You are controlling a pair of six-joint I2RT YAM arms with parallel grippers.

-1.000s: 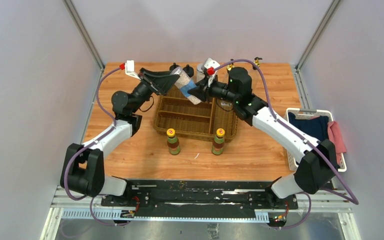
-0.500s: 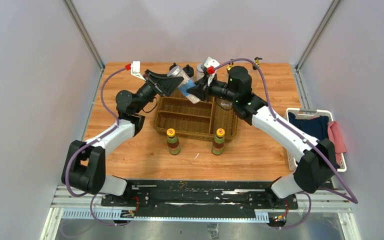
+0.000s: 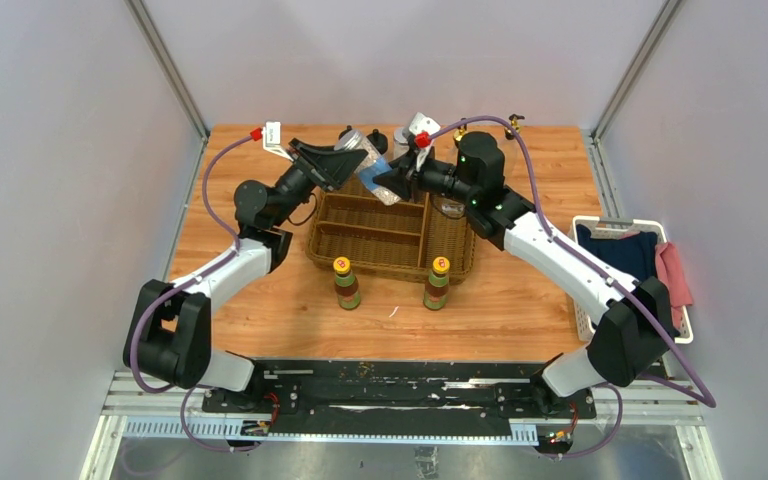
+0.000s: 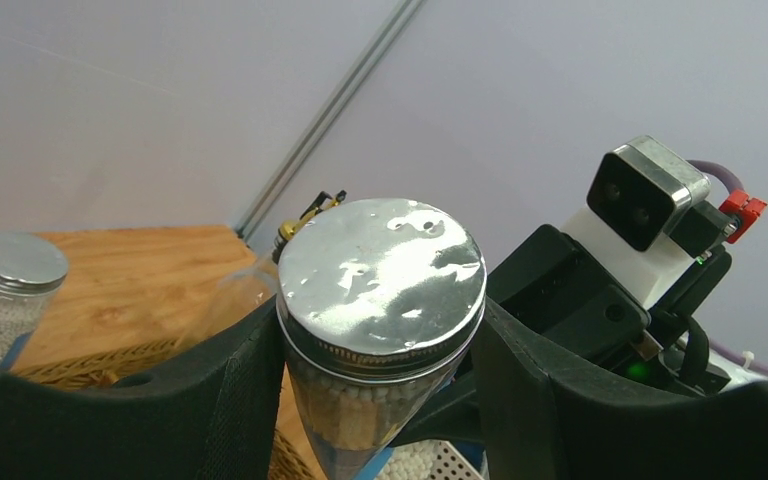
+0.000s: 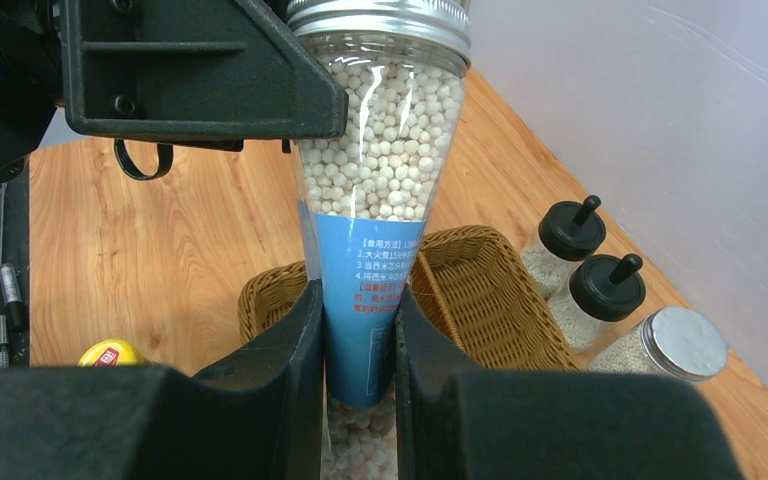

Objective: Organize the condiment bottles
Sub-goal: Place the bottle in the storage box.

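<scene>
A clear grey-lidded jar (image 3: pixel 373 165) of white beads with a blue label hangs tilted over the back of the wicker basket (image 3: pixel 360 262). My right gripper (image 5: pixel 360 320) is shut on its labelled lower part. My left gripper (image 4: pixel 380 340) has both fingers against the sides of the jar's silver lid (image 4: pixel 380 270). Two yellow-capped bottles (image 3: pixel 347 283) (image 3: pixel 437 283) stand in front of the basket. Two black-capped bottles (image 5: pixel 570 230) (image 5: pixel 608 288) and another grey-lidded jar (image 5: pixel 685 340) stand behind the basket. A gold-topped bottle (image 3: pixel 513 122) stands at the back right.
The basket has several compartments. A white bin (image 3: pixel 588 300) with dark and pink cloths sits at the table's right edge. Walls close in the back and both sides.
My left gripper has moved up to the jar's lid end and closed its fingers onto the lid. The right gripper has kept its hold on the jar.
</scene>
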